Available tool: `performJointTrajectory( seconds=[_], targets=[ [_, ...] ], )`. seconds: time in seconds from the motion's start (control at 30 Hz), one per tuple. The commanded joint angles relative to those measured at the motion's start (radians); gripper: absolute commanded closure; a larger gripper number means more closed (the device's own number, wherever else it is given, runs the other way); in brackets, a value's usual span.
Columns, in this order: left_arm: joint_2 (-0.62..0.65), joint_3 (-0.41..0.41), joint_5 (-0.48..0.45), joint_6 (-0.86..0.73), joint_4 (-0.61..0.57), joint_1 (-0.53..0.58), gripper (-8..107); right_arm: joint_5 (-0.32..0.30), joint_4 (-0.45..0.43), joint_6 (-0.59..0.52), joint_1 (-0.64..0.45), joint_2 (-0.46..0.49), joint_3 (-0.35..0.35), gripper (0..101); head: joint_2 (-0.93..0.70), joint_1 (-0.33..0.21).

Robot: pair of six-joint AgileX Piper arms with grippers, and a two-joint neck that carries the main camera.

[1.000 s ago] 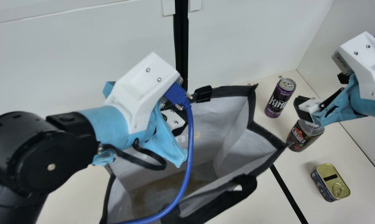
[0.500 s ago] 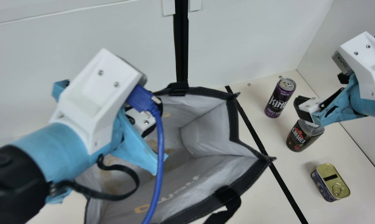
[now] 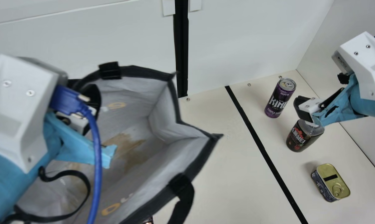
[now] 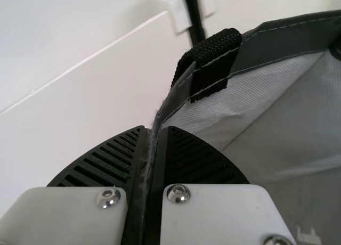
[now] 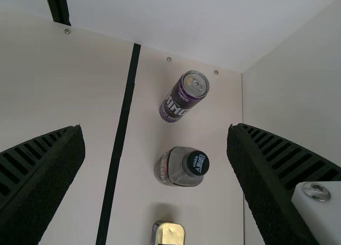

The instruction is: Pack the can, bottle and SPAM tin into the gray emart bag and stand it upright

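In the main view, my left gripper (image 3: 89,107) is at the far rim of the gray bag (image 3: 192,161), whose mouth gapes upward. The left wrist view has my left gripper (image 4: 154,132) shut on the dark-edged rim (image 4: 287,34), beside a black strap. My right gripper (image 3: 303,109) hangs above the bottle (image 3: 299,138); in the right wrist view the right gripper (image 5: 156,129) is open and holds nothing. The purple can (image 3: 278,101) stands upright behind the bottle (image 5: 173,166), and the gold-topped SPAM tin (image 3: 332,182) rests in front of it.
A white wall (image 3: 237,40) rises behind the cream table (image 3: 225,183), with another at the right. Black tape (image 3: 262,149) crosses the tabletop between bag and items. A small dark object (image 3: 149,220) pokes out at the bottom edge.
My left arm has moved left with the bag in its grip, uncovering more tabletop. The right arm, can, bottle and tin have stayed put.
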State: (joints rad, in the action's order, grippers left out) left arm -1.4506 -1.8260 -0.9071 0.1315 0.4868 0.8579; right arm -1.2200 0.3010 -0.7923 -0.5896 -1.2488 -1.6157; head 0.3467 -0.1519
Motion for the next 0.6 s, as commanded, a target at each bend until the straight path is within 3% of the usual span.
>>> performJointTrajectory(
  seconds=[0.0,0.33,0.57],
  targets=[
    [0.021,0.045,0.0,0.101,0.139,0.0,107,0.0,0.0,0.0,0.0,0.0,0.0,6,0.002,-0.023],
    [0.105,0.21,-0.034,0.4,0.51,0.03,107,0.0,0.0,0.0,0.0,0.0,0.0,6,0.002,-0.023],
    [0.139,0.321,-0.118,0.587,0.749,0.088,107,0.0,0.0,0.0,0.0,0.0,0.0,6,0.002,-0.023]
  ],
)
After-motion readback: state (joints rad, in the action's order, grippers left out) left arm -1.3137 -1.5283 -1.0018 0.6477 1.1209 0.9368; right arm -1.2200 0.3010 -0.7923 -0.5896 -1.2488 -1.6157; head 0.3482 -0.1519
